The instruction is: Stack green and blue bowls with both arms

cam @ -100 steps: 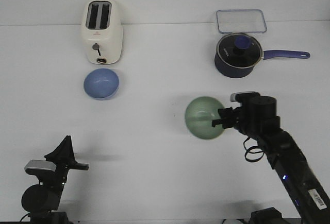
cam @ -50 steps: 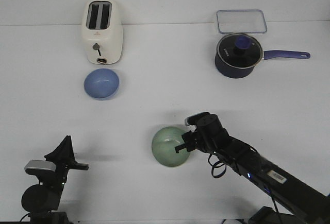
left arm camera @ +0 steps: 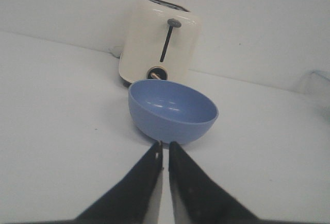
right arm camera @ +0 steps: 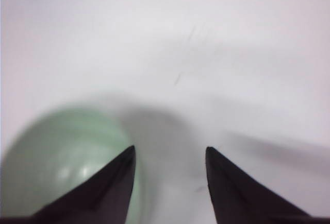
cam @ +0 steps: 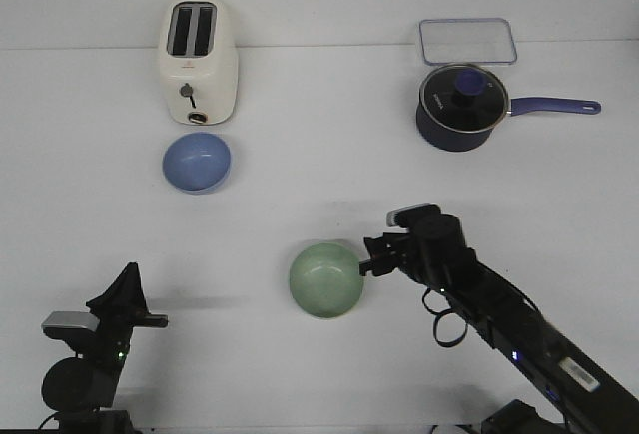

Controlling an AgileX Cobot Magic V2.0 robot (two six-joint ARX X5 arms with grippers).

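Pale sage green round smooth bowl (cam: 325,279) upright on white table (cam: 300,195), near centre. Right gripper (cam: 371,257) fingers spread, empty, just beside its rim. Light periwinkle blue round bowl (cam: 197,162) in front of cream toaster (cam: 198,60). Left gripper (left arm camera: 165,149) pressed together, empty, well apart from blue bowl.

Judgement: back right gripper off without nudging rim; left gripper needs to spread before taking blue bowl.

Count: two bowls, one toaster.

Pale sage green bowl (cam: 325,279) on the white counter (cam: 319,195); periwinkle blue bowl (cam: 197,163), plain too; cream toaster (cam: 198,62) with dark slots near the far-left corner; navy saucepan (cam: 457,107), blue knob and handle; both grippers, left (cam: 150,320) and right (cam: 370,257), black.
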